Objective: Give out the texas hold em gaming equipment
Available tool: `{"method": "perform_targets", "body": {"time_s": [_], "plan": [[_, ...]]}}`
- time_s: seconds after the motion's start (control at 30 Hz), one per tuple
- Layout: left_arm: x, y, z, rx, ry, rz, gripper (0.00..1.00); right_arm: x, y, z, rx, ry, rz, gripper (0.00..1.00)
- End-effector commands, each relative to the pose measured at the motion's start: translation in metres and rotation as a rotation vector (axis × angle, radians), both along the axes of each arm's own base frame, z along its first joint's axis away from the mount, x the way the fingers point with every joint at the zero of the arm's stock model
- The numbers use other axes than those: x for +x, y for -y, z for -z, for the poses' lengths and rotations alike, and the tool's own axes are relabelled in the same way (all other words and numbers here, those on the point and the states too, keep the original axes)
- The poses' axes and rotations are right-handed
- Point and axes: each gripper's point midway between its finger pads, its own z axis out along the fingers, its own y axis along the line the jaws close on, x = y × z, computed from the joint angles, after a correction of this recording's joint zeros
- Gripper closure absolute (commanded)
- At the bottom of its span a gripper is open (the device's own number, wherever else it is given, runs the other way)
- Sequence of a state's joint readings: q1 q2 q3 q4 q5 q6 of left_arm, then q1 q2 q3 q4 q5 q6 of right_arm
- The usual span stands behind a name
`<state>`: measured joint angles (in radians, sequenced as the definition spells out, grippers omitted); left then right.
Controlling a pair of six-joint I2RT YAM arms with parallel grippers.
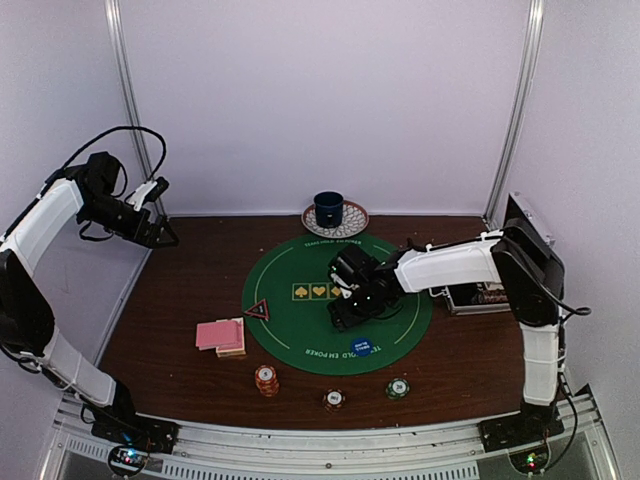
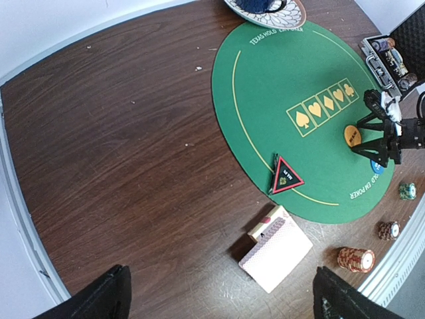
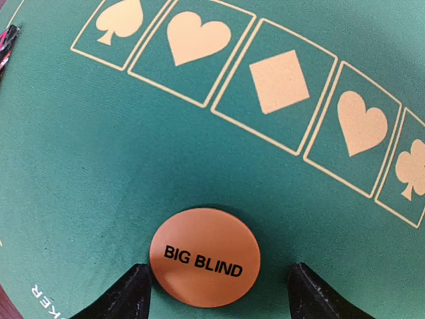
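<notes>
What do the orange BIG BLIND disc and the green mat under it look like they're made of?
BIG BLIND disc: probably plastic, smooth matte orange face with crisp printed black lettering; green mat: looks like felt or similar fabric, dull with a fine fuzzy texture.

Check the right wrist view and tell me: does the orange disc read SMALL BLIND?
No, the orange disc lying on the green mat is printed BIG BLIND in black letters.

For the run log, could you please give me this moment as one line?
right end effector: open, astride BIG BLIND disc on green mat | left end effector: open, empty | stage: disc not gripped
</notes>
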<state>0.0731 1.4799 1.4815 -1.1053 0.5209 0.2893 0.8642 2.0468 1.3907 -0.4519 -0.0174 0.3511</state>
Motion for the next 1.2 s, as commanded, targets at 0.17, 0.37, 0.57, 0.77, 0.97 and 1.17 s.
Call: {"method": "perform_targets", "body": {"time_s": [0.17,0.37,0.57,0.77,0.97,1.17], "plan": [[-0.002,0.002,-0.023,-0.011,0.060,0.008,0.02,-0.001,-0.001,0.021,-0.030,-0.031,0.007,0.29],[-0.002,0.001,-0.026,-0.005,0.068,0.004,0.03,0.023,0.009,0.020,-0.076,0.017,0.057,0.39],[-0.003,0.000,-0.027,0.006,0.074,0.002,0.02,0.048,0.013,0.017,-0.075,0.044,0.073,0.43],[-0.002,0.000,-0.027,0.006,0.074,0.003,0.02,0.070,0.006,0.012,-0.072,0.071,0.079,0.33],[-0.003,0.000,-0.029,0.012,0.080,0.011,0.03,0.055,0.005,-0.009,-0.045,0.077,0.059,0.21],[-0.004,-0.001,-0.028,0.016,0.078,0.015,0.02,0.009,0.022,0.001,-0.040,0.029,0.065,0.26]]}}
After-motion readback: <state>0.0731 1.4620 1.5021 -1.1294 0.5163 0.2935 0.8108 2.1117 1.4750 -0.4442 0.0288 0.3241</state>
